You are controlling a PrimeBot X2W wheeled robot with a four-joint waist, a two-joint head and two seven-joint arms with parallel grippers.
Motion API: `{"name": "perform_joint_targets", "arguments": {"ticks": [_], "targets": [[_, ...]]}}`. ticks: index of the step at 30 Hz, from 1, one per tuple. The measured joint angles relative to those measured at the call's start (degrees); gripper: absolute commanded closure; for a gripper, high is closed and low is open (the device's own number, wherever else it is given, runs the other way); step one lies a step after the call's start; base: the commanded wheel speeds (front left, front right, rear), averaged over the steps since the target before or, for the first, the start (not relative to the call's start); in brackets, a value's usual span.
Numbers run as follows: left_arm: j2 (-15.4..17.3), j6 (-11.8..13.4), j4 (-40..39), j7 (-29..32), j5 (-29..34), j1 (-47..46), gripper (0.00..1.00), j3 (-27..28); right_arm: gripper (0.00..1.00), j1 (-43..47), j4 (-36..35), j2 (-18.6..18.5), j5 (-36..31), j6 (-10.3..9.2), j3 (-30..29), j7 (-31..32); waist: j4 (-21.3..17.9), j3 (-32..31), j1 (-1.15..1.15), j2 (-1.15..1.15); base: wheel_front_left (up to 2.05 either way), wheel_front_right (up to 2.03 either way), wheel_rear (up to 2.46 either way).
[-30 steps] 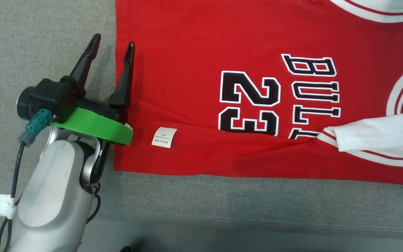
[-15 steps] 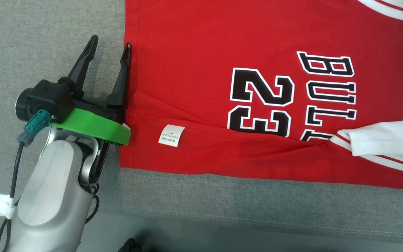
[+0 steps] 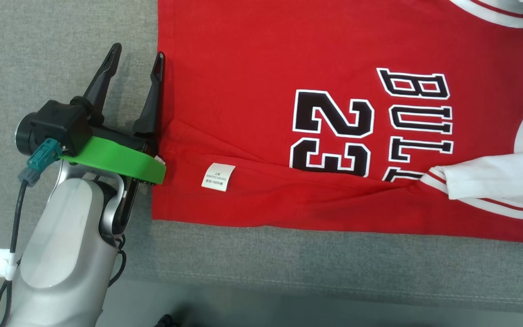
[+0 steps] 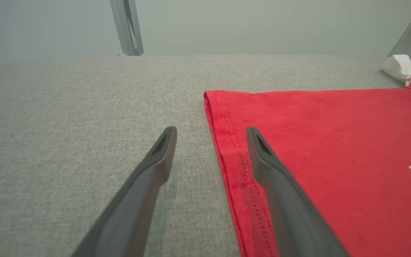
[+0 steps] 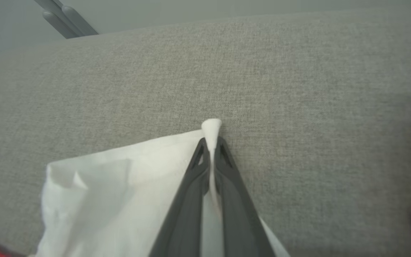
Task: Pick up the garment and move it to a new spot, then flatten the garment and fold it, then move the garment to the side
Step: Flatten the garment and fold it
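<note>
Red Bulls 23 jersey (image 3: pixel 252 68), flat on grey fabric surface (image 3: pixel 61 36). Left gripper (image 3: pixel 137 51), jersey's 9 o'clock: fingers apart, straddling hem. Right gripper (image 5: pixel 211 144): clamped on white sleeve (image 5: pixel 120 178).

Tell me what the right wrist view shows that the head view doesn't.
Right wrist view: the right gripper is shut on a pinch of white cloth, with a tuft poking past its fingertips.
Head view: the left gripper is open along the hem of the red jersey. This view also has the number 23 and a white label.
Both: the grey surface and some red jersey, just scraps of it at the edges of the wrist view.
</note>
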Motion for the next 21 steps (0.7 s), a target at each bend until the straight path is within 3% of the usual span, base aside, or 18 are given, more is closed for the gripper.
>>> {"name": "perform_joint_targets", "arguments": {"ticks": [11,21], "targets": [[1.2,-0.5,3.1,0.6,0.2,-4.7,0.00,-0.1,1.00,0.0,-0.3,2.6,0.1,1.48,1.5,-6.3,-3.3,-1.4,0.00,0.00,0.00,0.00,0.00],[2.9,-0.8,9.9,6.2,-2.2,-10.3,0.00,0.7,1.00,0.0,-0.4,4.5,0.5,2.00,3.0,-11.0,-6.9,-2.0,0.00,0.00,0.00,0.00,0.00]]}}
